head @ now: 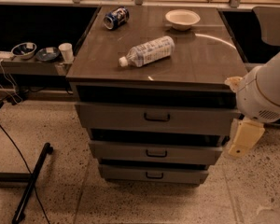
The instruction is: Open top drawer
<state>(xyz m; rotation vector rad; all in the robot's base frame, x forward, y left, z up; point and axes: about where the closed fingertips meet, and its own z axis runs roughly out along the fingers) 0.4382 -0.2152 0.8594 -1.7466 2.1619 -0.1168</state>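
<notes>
The top drawer (130, 117) is the widest of three grey drawers in a low cabinet. It has a small dark loop handle (157, 118) at its centre, and its front sits closed in line with the cabinet. My gripper (244, 139), a cream part below the white arm (266, 90), hangs at the cabinet's right front corner. It is level with the gap between the top and middle drawers. It is well to the right of the handle and touches nothing that I can see.
On the cabinet top (205, 55) lie a plastic bottle (147, 51), a blue can (115, 17) and a white bowl (182, 18). A low shelf at the left holds bowls (24, 49) and a cup (65, 52). A black stand leg (30, 183) and cables lie on the floor.
</notes>
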